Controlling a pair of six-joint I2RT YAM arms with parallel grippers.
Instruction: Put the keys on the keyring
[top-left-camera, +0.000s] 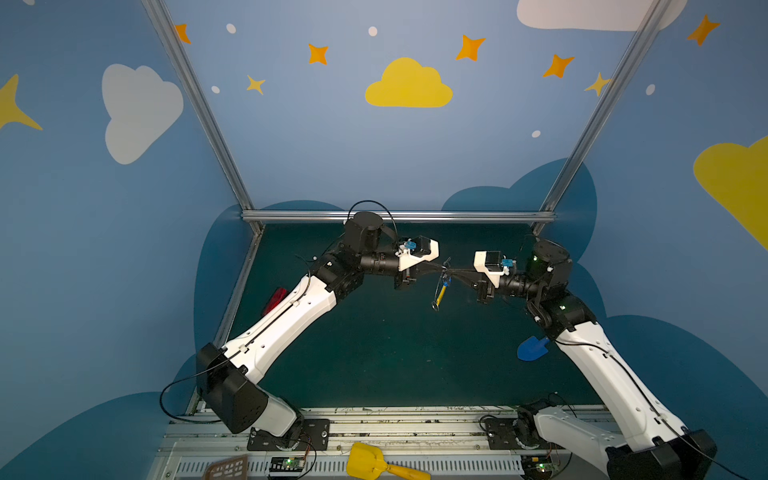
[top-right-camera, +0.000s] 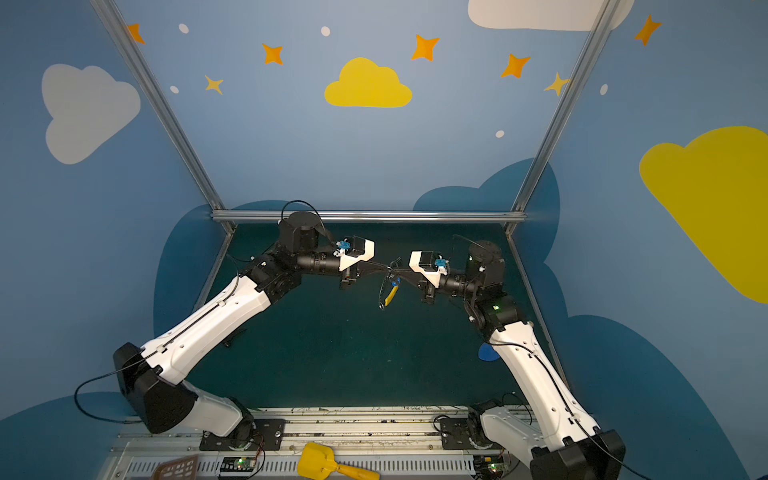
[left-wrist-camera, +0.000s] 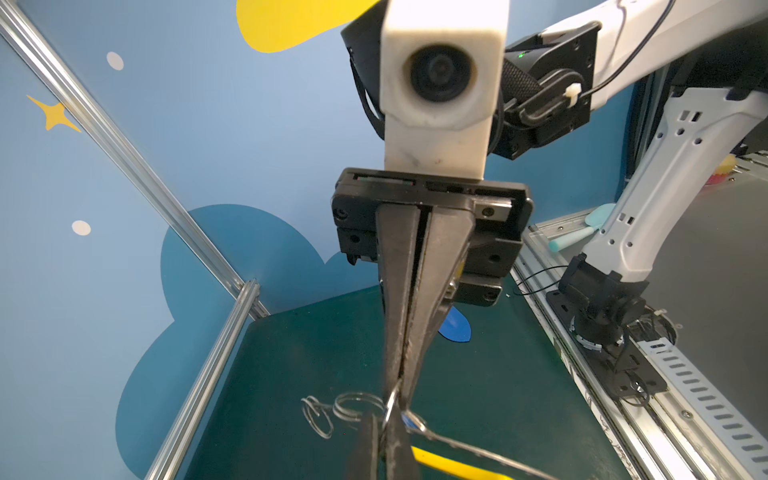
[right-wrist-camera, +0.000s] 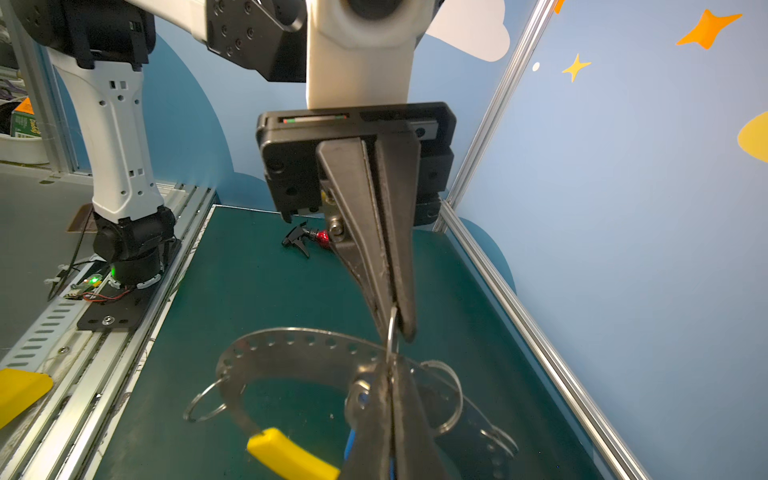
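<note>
The keyring (right-wrist-camera: 291, 351) hung below the meeting tips; left gripper (right-wrist-camera: 397, 328) and right gripper (left-wrist-camera: 399, 390) were each clamped on its loop (right-wrist-camera: 391, 345).

You have no lettering, number or brand here that can be read. The green carton (right-wrist-camera: 24, 122), well apart from the right pincer (right-wrist-camera: 390, 370), carries print, but it is too blurred to read.

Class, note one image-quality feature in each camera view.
In both top views, wide-angle perspective splays the frame posts and the keyring looks tiny; in the left wrist view, the wire rings are smeared; in the right wrist view, the keyring is blurred.
</note>
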